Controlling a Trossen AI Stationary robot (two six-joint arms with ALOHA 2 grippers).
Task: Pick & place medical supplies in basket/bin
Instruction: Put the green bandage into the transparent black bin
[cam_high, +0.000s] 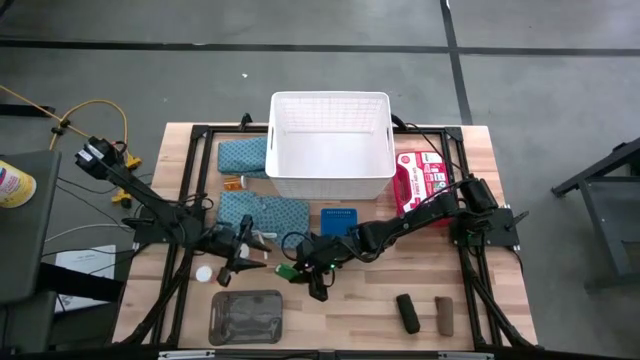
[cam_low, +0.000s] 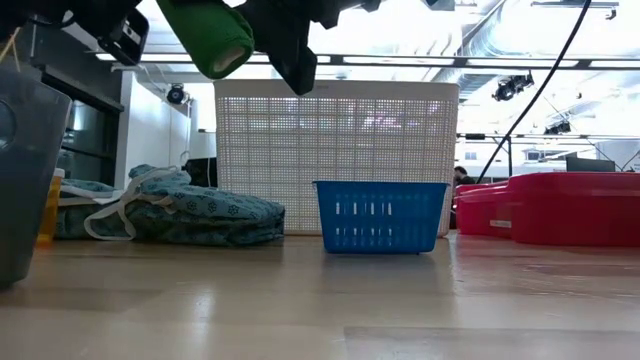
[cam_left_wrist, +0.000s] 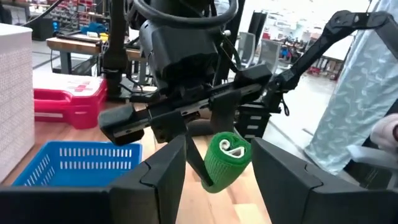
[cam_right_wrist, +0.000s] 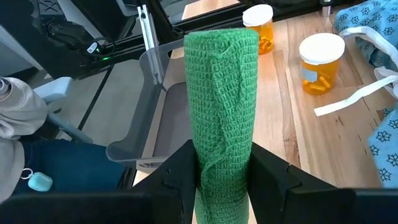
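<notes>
My right gripper (cam_high: 300, 268) is shut on a green roll (cam_right_wrist: 222, 93) in mid-air, left of the small blue basket. In the low view the roll (cam_low: 210, 35) hangs well above the table. My left gripper (cam_high: 248, 258) is open just left of it. In the left wrist view its fingers stand on either side of the roll (cam_left_wrist: 225, 160) without touching. The white basket (cam_high: 330, 150) stands at the far middle. Two teal cloths (cam_high: 262, 210) (cam_high: 242, 155) lie left of it. The black roll (cam_high: 407, 312) and brown roll (cam_high: 444, 315) lie near the front edge. My right gripper pinches the green roll between its two fingers (cam_right_wrist: 177, 177), on the roll's rear part (cam_right_wrist: 221, 168). The roll lies along the fingers, and most of its length sticks out past their tips. It is lifted clear of the table.
A grey tray (cam_high: 246, 317) lies at the near left, with a white-capped orange vial beside it. Another white-capped orange vial stands near the cloth strings. A small blue basket (cam_high: 338, 220) and a red box (cam_high: 420, 180) sit by the white basket.
</notes>
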